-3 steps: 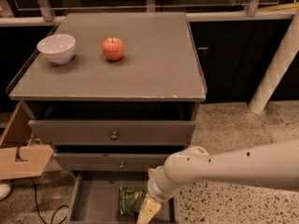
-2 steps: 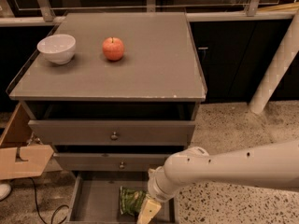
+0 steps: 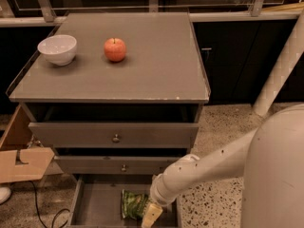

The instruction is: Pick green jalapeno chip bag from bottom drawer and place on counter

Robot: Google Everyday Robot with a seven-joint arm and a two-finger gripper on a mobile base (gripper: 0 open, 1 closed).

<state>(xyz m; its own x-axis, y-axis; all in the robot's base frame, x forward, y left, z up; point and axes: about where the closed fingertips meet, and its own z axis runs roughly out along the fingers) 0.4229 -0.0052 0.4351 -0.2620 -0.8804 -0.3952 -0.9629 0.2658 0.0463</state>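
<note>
Speckled floor [image 3: 223, 127] and dark cabinetry surround the grey drawer cabinet as I watch from the remote station. At 9 o'clock a cardboard piece [image 3: 21, 163] leans beside the cabinet, its left side cut off by the frame, with a dark cable [image 3: 40, 208] trailing below it. On the counter [image 3: 156, 75], a white bowl [image 3: 57, 49] sits at 10 o'clock near the left edge. A red apple [image 3: 115, 49] rests at the bowl's 3 o'clock, apart from it, and bare grey top runs from the apple to the chipped front edge and the right rim. The bottom drawer [image 3: 92, 205] is pulled out at 6 o'clock, its front lost below the frame. The green jalapeno chip bag [image 3: 133, 204] lies on the drawer floor toward the right, partly hidden by the gripper [image 3: 152, 215] over its right end. The gripper's tip runs out of frame, so I cannot tell how wide it stands or whether it has the bag. The white arm [image 3: 213, 163] reaches in from 4 o'clock. Open floor lies between the cabinet's right side and a white post [image 3: 280, 70] at 2 o'clock.
</note>
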